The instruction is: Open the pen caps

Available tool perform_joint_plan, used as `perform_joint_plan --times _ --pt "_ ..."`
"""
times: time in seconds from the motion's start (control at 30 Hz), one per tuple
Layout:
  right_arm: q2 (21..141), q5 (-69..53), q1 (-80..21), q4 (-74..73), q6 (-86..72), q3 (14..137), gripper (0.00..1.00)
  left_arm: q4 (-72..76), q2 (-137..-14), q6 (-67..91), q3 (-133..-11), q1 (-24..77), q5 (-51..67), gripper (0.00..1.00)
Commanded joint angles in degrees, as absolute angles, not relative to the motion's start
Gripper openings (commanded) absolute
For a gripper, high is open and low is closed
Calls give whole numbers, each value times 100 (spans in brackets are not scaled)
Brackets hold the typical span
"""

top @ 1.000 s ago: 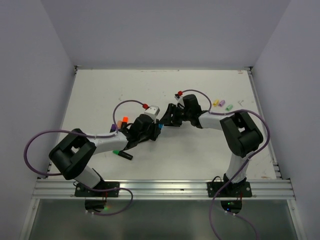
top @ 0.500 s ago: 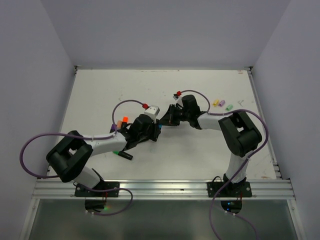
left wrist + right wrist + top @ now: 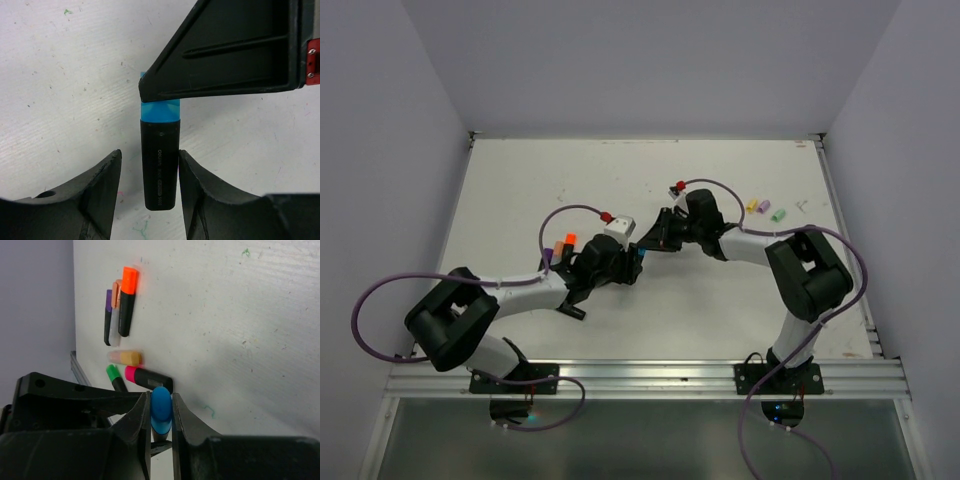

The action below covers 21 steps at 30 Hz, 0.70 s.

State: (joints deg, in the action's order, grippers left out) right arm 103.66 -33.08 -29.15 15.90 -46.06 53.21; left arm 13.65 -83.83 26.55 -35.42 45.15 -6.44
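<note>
A black-barrelled pen [image 3: 160,165] with a blue pen cap [image 3: 160,111] hangs between the two grippers near the table's middle [image 3: 641,254]. My right gripper [image 3: 161,401] is shut on the blue cap [image 3: 161,412], pads flat on both of its sides. My left gripper [image 3: 149,156] stands open around the barrel. Its left finger [image 3: 102,185] is clear of the barrel, and its right finger [image 3: 197,185] is right beside it. In the top view the left gripper [image 3: 630,264] and the right gripper [image 3: 650,244] meet tip to tip.
Behind the left arm lie an orange-capped pen [image 3: 127,300], a purple-ended pen [image 3: 108,315], a pastel orange pen [image 3: 126,358] and a pink-ended pen [image 3: 149,379], and a green-ended pen [image 3: 115,376] lies in front of it. Yellow [image 3: 752,206], purple [image 3: 764,206] and green [image 3: 778,214] pieces lie at the right rear.
My right gripper has shut on the blue cap. My left gripper, which had been shut on the barrel, has opened off it. Both arms have shifted only slightly.
</note>
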Motion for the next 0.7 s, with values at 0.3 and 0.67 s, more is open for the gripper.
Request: perform_joint_plan --times 0.3,0.67 --pt "9835 -3305 -2927 1872 -4948 5282 0 1951 -8490 2716 -3550 4553 -379 10" --pt "9238 -2128 -2506 1827 -4851 5045 0 2399 -8394 2620 -3296 4553 316 0"
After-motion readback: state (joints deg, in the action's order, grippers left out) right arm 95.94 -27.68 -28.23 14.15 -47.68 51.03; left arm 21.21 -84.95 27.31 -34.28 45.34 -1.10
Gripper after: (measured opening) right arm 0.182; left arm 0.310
